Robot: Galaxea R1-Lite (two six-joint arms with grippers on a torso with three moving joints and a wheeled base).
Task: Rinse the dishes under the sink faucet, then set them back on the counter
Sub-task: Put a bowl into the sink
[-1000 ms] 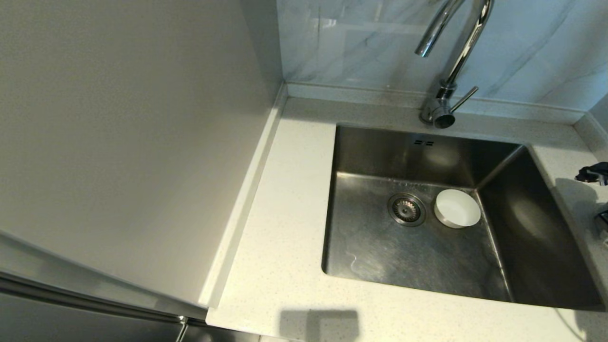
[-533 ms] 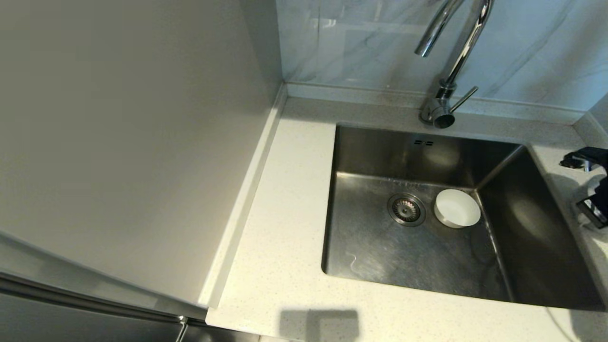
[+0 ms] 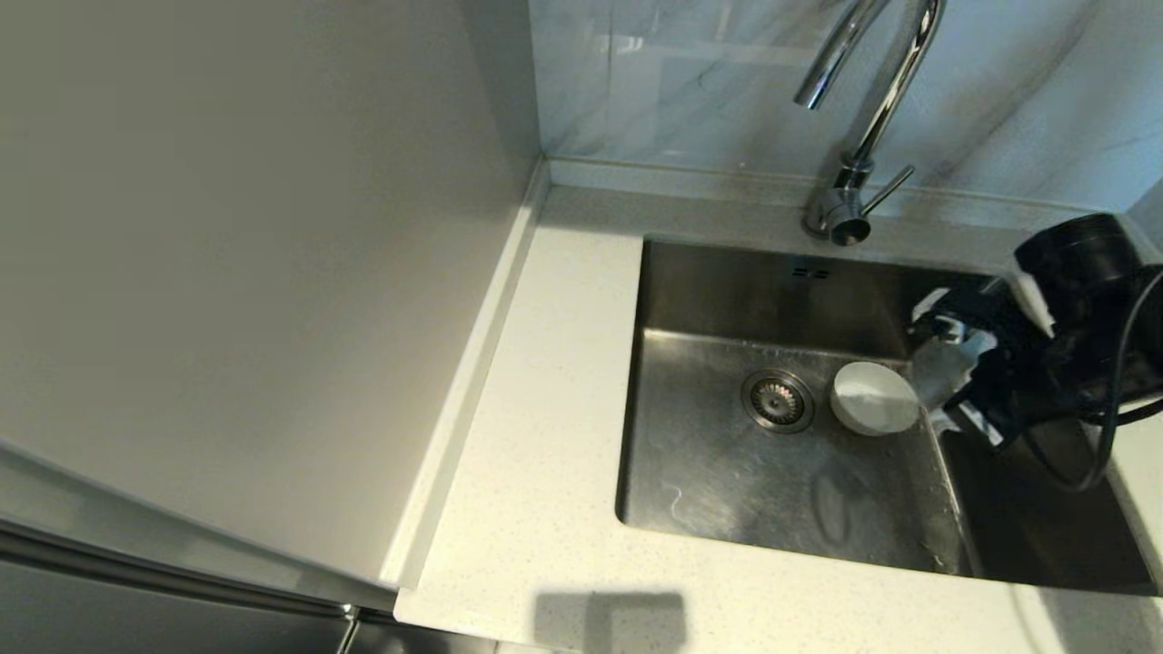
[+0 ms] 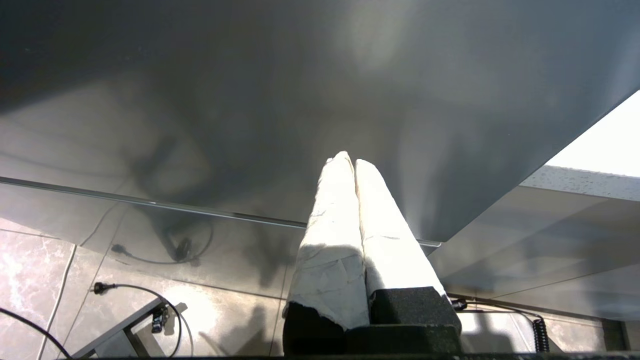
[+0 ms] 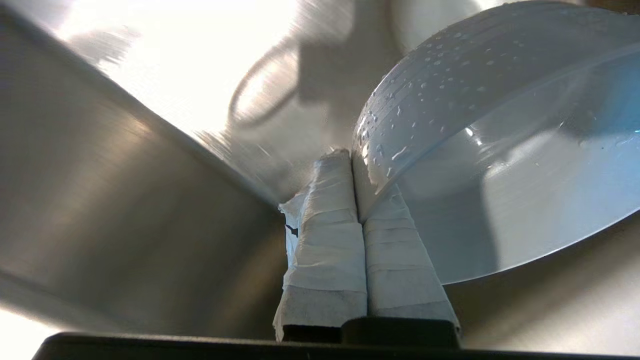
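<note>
One white bowl (image 3: 868, 400) sits on the floor of the steel sink (image 3: 727, 481), just right of the drain strainer (image 3: 778, 400). My right gripper (image 3: 927, 386) reaches down into the basin from the right and is shut on a second bowl's rim. In the right wrist view the wet bowl (image 5: 500, 150) has its wall pinched between the taped fingers of the right gripper (image 5: 352, 160). The chrome faucet (image 3: 872, 109) stands behind the sink with no water running. My left gripper (image 4: 350, 162) is shut on nothing, parked low by a cabinet front. No other bowl is in view.
The speckled counter (image 3: 545, 409) runs along the left and front of the sink. A tall pale panel (image 3: 227, 272) walls off the left side. The right arm's black body and cable (image 3: 1081, 363) hang over the sink's right wall.
My right arm swung in from the right counter edge and down into the sink, and its fingers now hold a second bowl's rim. The white bowl has barely shifted.
</note>
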